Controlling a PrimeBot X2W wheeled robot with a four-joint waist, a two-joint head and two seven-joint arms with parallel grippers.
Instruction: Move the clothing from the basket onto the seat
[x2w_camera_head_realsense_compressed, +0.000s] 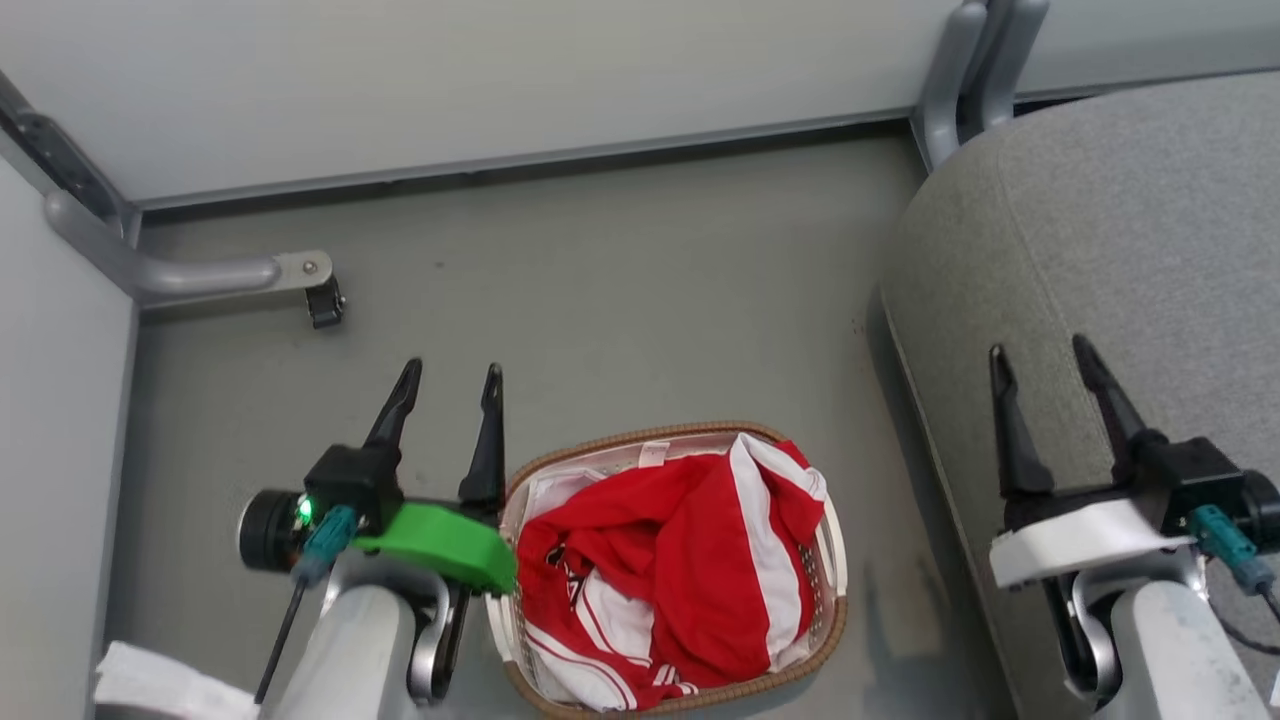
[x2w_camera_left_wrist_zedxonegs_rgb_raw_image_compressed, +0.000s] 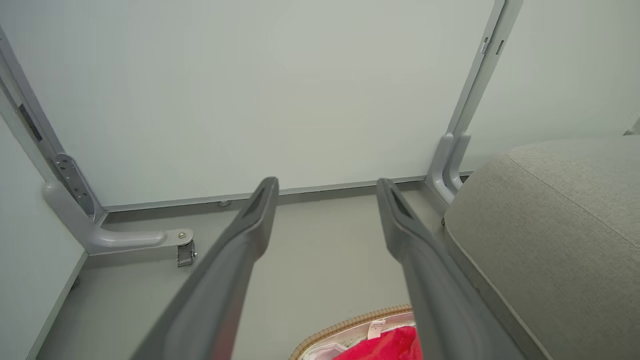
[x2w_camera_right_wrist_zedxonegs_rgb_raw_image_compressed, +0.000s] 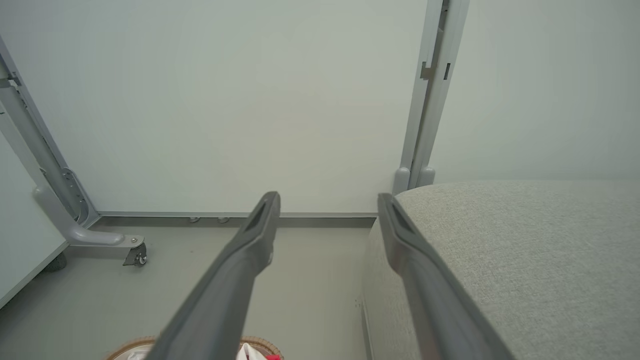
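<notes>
red clothing (x2w_camera_head_realsense_compressed: 690, 540) fills the basket (x2w_camera_head_realsense_compressed: 836, 580), seemingly nothing moved yet; left claw (x2w_camera_head_realsense_compressed: 451, 368) and right claw (x2w_camera_head_realsense_compressed: 1038, 346) gape empty; next, reach in.

Nothing can be read. The clothing (x2w_camera_head_realsense_compressed: 690, 540), at the lower middle of the head view, carries a small black-and-white mark on its left fold, too crumpled to make out. The pale tag (x2w_camera_head_realsense_compressed: 654, 453) at the upper rim of the basket (x2w_camera_head_realsense_compressed: 600, 445) is blurred.

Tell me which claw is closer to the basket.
The left claw, green-collared, right beside the basket; the white-collared right claw hangs over the seat.
</notes>
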